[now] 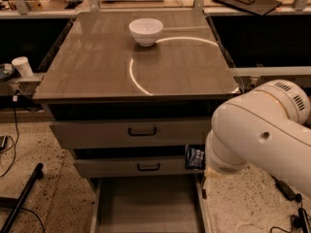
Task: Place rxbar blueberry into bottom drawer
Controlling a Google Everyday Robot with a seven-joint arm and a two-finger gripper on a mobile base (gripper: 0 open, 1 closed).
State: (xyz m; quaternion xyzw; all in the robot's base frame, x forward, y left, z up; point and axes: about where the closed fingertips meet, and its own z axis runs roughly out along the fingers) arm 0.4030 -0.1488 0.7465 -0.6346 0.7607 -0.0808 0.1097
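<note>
The tool (pixel 200 161), mostly hidden behind the arm (pixel 262 135), grips the snack bar (pixel 195 156) above the right edge of the open bottom drawer (pixel 146 203).

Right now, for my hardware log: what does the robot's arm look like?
Bulky, rounded, smooth off-white arm with a small dark dot on its side and vent slots near the joints. Its claw is hidden behind the wrist, by the middle drawer right end.
</note>
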